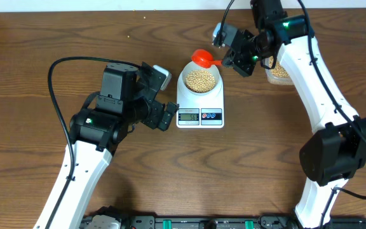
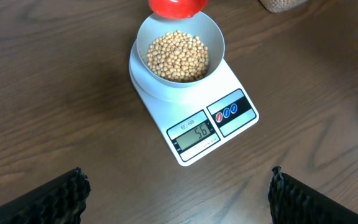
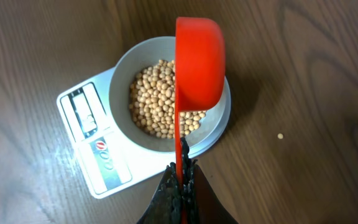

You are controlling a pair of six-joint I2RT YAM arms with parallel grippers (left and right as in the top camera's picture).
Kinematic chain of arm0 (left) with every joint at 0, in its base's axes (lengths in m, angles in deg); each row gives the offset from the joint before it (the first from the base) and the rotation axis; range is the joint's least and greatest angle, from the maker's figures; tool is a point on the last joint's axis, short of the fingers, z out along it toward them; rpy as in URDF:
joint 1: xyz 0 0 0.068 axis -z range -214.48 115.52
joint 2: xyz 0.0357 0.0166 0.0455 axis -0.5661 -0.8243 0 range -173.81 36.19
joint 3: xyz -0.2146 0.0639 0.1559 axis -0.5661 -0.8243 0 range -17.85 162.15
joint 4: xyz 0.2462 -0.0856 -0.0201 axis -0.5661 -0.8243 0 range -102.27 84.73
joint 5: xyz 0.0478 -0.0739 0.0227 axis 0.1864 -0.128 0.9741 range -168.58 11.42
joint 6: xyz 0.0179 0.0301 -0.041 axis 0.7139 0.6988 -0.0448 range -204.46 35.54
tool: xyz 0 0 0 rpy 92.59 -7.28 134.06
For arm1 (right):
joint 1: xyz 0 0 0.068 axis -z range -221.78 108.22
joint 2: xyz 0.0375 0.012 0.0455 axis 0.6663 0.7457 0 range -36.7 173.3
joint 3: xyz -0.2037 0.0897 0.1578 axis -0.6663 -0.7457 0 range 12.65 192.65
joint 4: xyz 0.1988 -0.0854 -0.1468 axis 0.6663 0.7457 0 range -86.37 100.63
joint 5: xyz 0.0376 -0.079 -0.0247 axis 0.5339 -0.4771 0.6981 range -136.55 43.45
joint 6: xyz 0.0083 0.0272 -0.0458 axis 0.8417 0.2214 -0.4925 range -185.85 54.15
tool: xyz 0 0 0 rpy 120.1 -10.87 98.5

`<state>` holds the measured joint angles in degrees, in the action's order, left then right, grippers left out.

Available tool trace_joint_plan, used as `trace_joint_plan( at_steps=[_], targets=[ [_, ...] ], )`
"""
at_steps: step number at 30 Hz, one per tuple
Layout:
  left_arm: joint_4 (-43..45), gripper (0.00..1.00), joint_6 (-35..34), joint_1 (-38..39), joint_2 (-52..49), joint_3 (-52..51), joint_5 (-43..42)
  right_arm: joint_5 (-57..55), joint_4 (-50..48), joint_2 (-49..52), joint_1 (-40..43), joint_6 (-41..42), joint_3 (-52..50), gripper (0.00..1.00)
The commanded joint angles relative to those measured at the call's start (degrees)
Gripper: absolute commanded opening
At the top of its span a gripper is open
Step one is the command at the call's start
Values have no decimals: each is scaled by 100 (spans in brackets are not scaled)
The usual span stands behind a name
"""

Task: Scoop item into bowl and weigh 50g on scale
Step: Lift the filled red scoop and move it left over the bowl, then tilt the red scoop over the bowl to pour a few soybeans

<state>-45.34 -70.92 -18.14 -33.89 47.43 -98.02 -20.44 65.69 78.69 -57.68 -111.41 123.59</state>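
Note:
A pale bowl (image 1: 184, 75) holding tan beans (image 1: 200, 79) sits on the white scale (image 1: 200, 116). In the left wrist view the scale's display (image 2: 194, 134) seems to read 56. My right gripper (image 3: 182, 171) is shut on the thin handle of a red scoop (image 3: 199, 56). The scoop is turned on its side over the bowl's (image 3: 120, 74) back rim, and its inside is hidden. My left gripper (image 2: 177, 178) is open and empty, just left of the scale (image 2: 232, 78), with bare wood between its fingers.
A clear tub (image 1: 277, 71) of more beans stands to the right of the scale, partly under my right arm. One stray bean (image 3: 280, 135) lies on the wooden table to the right of the bowl.

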Motion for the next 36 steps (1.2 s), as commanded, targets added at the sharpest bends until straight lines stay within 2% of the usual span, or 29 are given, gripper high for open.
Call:
trace_joint_plan(
  at_steps=[1,10,28,36],
  targets=[
    [0,95,13,13,-2,-17,-66,-66,-238,-63,-28,-186,-208,1],
    [0,94,13,13,-2,-17,-68,-162,-796,-63,-50,-184,-660,1],
    [0,94,13,13,-2,-17,-68,-225,-1049,-63,-201,-166,-1141,1],
    [0,94,13,13,-2,-17,-66,-610,-1340,-63,-216,-11,-1272,1]
  ],
)
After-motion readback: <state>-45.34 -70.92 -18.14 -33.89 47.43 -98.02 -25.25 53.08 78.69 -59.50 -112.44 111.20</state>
